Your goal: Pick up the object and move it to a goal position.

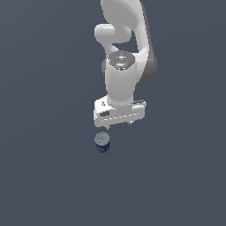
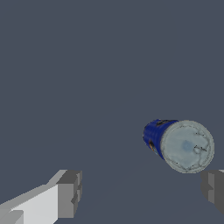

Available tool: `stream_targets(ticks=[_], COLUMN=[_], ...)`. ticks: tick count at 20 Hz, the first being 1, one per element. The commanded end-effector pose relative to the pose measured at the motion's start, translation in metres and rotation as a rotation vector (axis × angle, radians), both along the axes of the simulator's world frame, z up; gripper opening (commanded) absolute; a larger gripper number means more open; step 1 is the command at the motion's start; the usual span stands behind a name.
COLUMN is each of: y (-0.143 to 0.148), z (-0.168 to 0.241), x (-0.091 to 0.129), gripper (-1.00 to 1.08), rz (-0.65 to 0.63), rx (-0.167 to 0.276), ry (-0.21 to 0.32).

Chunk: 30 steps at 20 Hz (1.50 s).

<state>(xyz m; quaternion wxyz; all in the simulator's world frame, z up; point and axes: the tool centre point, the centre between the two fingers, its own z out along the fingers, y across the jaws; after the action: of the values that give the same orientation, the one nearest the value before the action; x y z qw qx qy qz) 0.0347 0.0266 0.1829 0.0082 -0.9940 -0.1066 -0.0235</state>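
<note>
The object [image 1: 102,142] is a small upright can with a grey-silver top and a dark blue body, standing on the dark grey floor. In the wrist view the object [image 2: 180,143] shows its round silver lid and blue side. My gripper [image 1: 118,124] hangs above the floor, just beyond the can and slightly toward the exterior view's right, apart from it. In the wrist view my gripper [image 2: 142,192] is open, its two grey fingertips [image 2: 70,192] wide apart with nothing between them. The can sits off the line between the fingers, close to one fingertip.
The white arm [image 1: 126,53] rises from the gripper to the top of the exterior view. Plain dark grey floor [image 1: 44,176] surrounds the can on all sides.
</note>
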Motion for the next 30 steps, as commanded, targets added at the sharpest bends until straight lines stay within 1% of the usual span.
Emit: stream_targets(ticks=[1, 8, 15, 20, 25, 30], y=[-0.013, -0.049, -0.072, -0.078, -0.079, -0.079], z=[-0.009, -0.036, -0.053, -0.058, -0.06, -0.079], x=[0.004, 0.015, 0.02, 0.021, 0.02, 0.02], gripper=[1.0, 1.0, 1.0, 1.0, 1.0, 1.0], rz=[0.041, 0.158, 0.229, 0.251, 0.249, 0.25], rx=[-0.006, -0.02, -0.026, -0.027, -0.027, -0.027], ry=[0.007, 0.026, 0.038, 0.042, 0.042, 0.042])
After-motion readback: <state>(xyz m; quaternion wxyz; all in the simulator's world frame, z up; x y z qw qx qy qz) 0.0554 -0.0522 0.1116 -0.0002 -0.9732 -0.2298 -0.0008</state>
